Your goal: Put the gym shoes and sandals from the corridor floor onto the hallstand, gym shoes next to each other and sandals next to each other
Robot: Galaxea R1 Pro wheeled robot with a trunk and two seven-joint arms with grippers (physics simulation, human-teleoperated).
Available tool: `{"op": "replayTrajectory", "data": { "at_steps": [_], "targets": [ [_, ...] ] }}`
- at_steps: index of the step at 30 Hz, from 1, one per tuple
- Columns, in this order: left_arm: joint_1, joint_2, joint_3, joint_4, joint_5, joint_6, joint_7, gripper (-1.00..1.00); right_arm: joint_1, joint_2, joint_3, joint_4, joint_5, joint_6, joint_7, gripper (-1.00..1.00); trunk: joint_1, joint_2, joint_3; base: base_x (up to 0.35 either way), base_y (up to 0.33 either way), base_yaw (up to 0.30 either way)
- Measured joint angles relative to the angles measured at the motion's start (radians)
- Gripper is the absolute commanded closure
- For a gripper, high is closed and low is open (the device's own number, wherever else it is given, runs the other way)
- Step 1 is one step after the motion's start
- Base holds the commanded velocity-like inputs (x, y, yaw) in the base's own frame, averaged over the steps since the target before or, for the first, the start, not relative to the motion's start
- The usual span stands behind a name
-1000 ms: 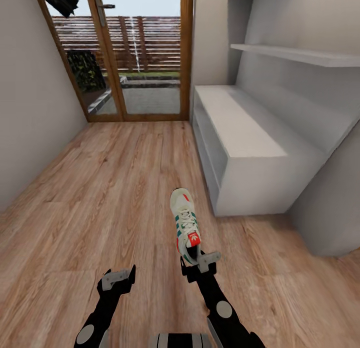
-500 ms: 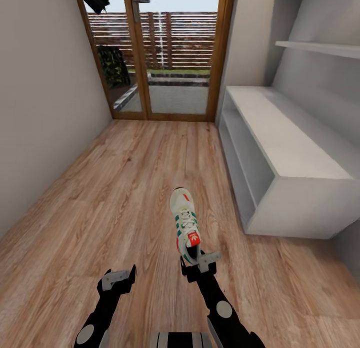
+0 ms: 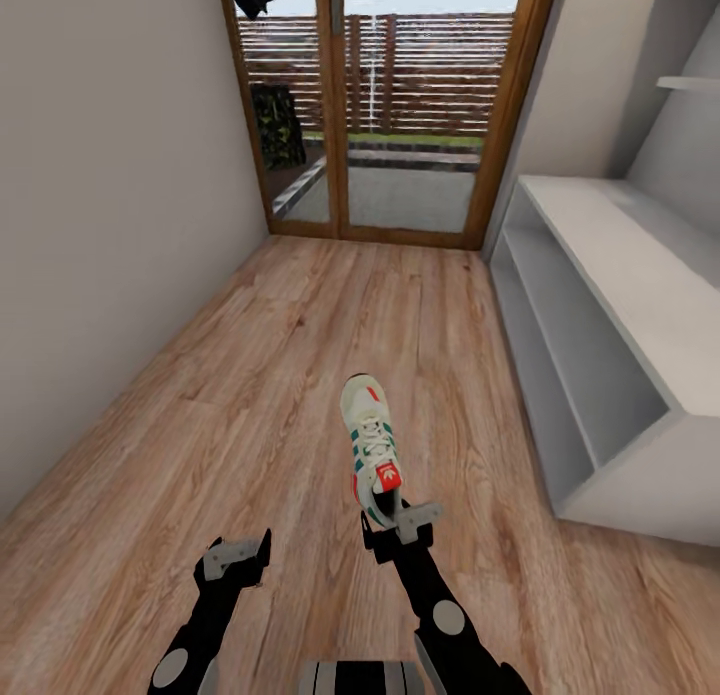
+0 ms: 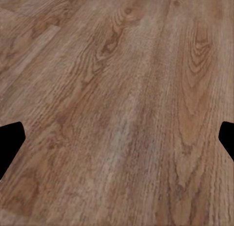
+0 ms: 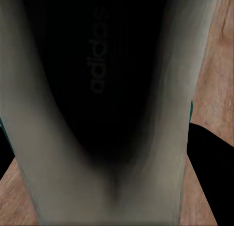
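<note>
Clamped in the right gripper, low at centre frame, a gym shoe is held by its heel above the corridor floor, toe pointing away. A cream-white upper, green side stripes, white laces and a red-orange tongue patch with a white trefoil logo are seen. "adidas" can be read faintly on the dark insole in the right wrist view. At lower left the left gripper is carried released and empty, its fingers spread over bare planks. Farther off, at right, the pale hallstand is seen, and a wood-framed glass door stands at the top.
</note>
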Motion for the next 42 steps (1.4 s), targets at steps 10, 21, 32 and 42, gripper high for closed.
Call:
{"op": "replayTrajectory", "data": {
  "at_steps": [10,21,32,42],
  "targets": [
    [0.001,0.011,0.0,-0.004,-0.014,0.004,0.004,-1.0,0.0,-0.029,-0.002,0.006,0.001,-0.001,-0.001,1.0,0.0,0.0,-0.004,0.291,0.191,0.057],
    [0.082,0.068,0.057,-0.015,-0.024,0.0,0.005,-1.0,0.006,-0.217,-0.007,0.224,-0.004,-0.148,-0.161,1.0,0.0,0.0,-0.004,0.29,0.194,0.001],
    [0.13,0.071,0.064,-0.009,-0.03,-0.012,0.004,-1.0,0.008,-0.216,-0.02,0.51,-0.037,-0.324,-0.17,1.0,0.0,0.0,-0.003,0.247,0.172,-0.027],
    [0.202,0.073,0.089,-0.007,-0.024,-0.016,0.005,-1.0,0.011,-0.221,-0.025,0.581,-0.169,-0.326,-0.173,1.0,0.0,0.0,0.006,0.012,0.009,-0.22]
  ]
}}
